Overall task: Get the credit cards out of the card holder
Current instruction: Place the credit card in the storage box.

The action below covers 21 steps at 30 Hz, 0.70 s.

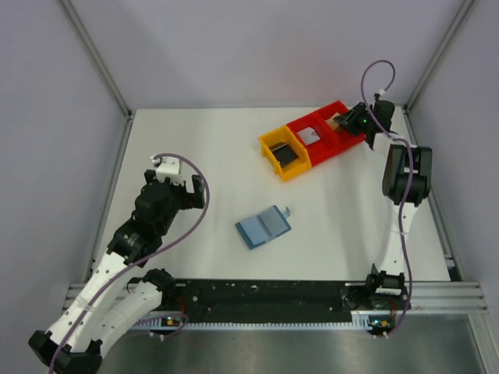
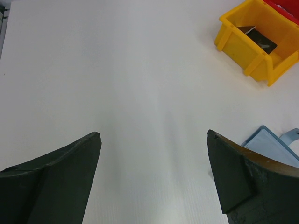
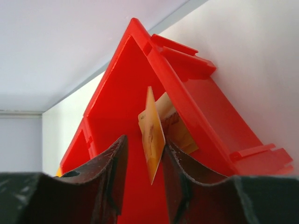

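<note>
Well left of the holder point(image 1: 263, 227), the left claw point(image 2: 154, 135) hovers over bare desk point(image 1: 195, 140), its jaws spread wide and holding nothing. The holder lies flat and open, its long axis slanting from near-left to far-right and its tab pointing far-right. Nothing shows inside it.

Right of the holder and farther back, the yellow bin point(image 1: 269, 146) holds a dark card point(image 2: 259, 39). The middle bin point(image 1: 323, 146) beside it holds a grey card point(image 1: 310, 136). Farthest right of the holder, the right claw point(image 3: 145, 141) hangs over the end bin point(image 3: 140, 79). Its jaws are parted around the tan card point(image 3: 152, 130), with a gap on the card's left, so it looks released rather than pinched. The card stands on edge, long axis pointing down into the bin.

The step appears to be dropping this card. The next move calls for wider jaws and a straight lift clear, so that the card is not dragged out.
</note>
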Available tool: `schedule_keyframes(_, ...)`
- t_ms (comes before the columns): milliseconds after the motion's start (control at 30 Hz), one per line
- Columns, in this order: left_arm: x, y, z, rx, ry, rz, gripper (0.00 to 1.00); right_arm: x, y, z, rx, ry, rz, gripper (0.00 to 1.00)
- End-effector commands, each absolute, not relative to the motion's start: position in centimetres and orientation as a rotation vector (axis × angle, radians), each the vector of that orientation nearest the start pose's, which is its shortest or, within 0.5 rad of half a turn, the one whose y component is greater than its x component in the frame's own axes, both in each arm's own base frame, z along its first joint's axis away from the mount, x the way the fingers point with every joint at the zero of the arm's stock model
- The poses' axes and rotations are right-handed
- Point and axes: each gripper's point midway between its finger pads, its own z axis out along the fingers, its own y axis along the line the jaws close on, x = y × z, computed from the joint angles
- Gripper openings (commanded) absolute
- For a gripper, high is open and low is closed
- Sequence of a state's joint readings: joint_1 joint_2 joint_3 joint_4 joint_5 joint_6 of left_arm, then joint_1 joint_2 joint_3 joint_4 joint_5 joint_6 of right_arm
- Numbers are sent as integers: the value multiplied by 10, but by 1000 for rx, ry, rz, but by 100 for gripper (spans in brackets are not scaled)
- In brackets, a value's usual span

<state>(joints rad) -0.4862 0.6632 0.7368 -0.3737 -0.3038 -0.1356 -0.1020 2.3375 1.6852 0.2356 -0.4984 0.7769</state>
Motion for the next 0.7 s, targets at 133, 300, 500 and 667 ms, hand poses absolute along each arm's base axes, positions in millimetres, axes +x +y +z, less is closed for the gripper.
schedule_keyframes(133,262,-88,258,107,1794,-192,98,615,29,153,462,1960,690,46)
schedule_keyframes(300,260,-91,260,114,1790,-216,98,593,21,174,435,2015,565,50)
schedule_keyframes(500,256,-96,263,127,1789,-254,98,551,26,202,381,2050,421,51)
schedule_keyframes(667,254,-118,261,167,1849,-374,98,490,69,225,238,2074,436,53)
